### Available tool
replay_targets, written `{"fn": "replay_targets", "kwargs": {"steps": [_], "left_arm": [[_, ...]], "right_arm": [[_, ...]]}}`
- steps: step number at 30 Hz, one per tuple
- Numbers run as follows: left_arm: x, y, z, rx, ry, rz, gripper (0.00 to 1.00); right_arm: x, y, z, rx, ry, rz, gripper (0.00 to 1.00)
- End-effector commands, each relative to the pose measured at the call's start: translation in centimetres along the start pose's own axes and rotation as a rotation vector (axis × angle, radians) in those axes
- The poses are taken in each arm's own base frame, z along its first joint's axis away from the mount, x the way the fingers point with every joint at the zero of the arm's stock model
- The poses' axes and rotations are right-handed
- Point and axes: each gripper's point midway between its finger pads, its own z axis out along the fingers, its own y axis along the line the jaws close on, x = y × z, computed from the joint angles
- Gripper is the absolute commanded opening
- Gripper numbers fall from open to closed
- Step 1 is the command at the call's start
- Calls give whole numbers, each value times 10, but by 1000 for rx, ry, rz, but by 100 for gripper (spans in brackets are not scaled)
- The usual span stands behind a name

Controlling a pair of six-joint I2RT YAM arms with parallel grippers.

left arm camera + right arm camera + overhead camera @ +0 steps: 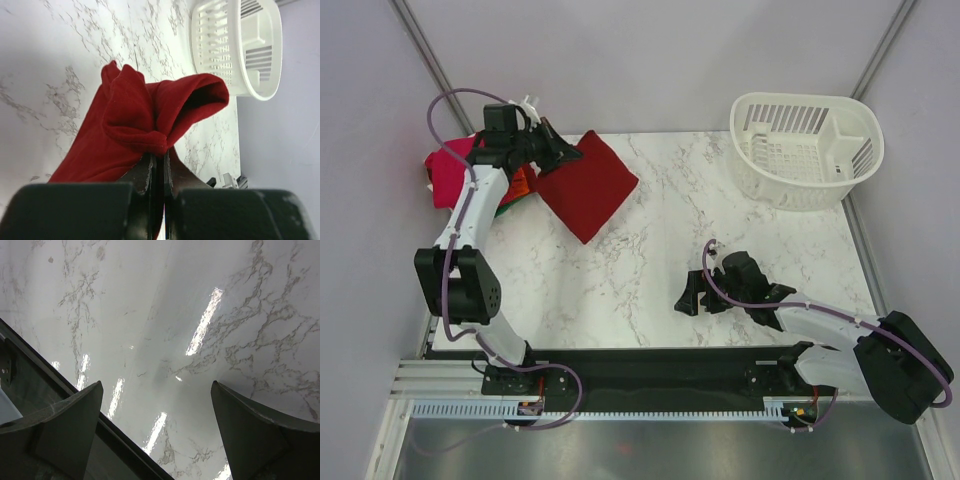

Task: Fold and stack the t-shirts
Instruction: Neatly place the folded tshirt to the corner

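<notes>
Our left fingers (pixel 151 172) clamp tight on the red shirt (pixel 588 186) at upper left, beside the stack (pixel 450 172); right fingers (pixel 692 294) gape empty over the desk (pixel 640 270). Lifting by one corner may undo our fold.

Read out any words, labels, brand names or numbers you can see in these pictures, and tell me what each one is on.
No text can be read in any view.
The folded dark red cloth t-shirt shows no print or label.
The pile of pink and orange cloth shirts shows no lettering.
The white plastic slotted basket shows no marking.
</notes>
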Motion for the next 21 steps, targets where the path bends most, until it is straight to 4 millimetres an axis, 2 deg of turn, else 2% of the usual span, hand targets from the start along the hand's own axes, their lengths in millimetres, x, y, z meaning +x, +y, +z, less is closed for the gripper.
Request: {"fn": "replay_targets", "kwargs": {"steps": [1,3,4,7,8,9,10,11,13,14,16,17,18,21], "left_arm": [[-27,-36,-40,64,-63,51,2],[-36,-45,-46,84,-77,65,2],[-45,-40,-52,73,-96,57,2],[-67,-47,-68,86,-133,64,2],[-73,-41,-72,73,-136,47,2],[-86,-51,-82,91,-165,68,2],[-96,-49,-91,85,-185,66,2],[-108,-60,-103,95,-217,90,2],[-118,-56,-113,82,-234,68,2],[-130,-54,-126,84,-264,51,2],[-142,-51,-141,87,-297,37,2],[-154,-45,-157,74,-339,36,2],[-160,-39,-163,57,-363,23,2],[-184,-3,-194,-56,-477,0,2]], "right_arm": [[7,-2,1,-4,13,4,98],[6,-1,1,-8,10,3,98],[7,-2,1,-5,12,3,98],[6,-2,2,-5,11,3,98],[7,-3,2,-3,12,5,98],[7,-3,2,-4,11,5,98],[7,-3,2,-3,12,7,98],[7,-3,2,-4,13,4,98],[8,-3,2,-4,15,6,98],[8,-3,3,-3,18,6,98],[8,-3,3,-2,19,8,98],[7,-3,3,-2,17,8,98],[8,-3,3,-2,19,6,98],[7,-3,3,-2,19,8,98]]}}
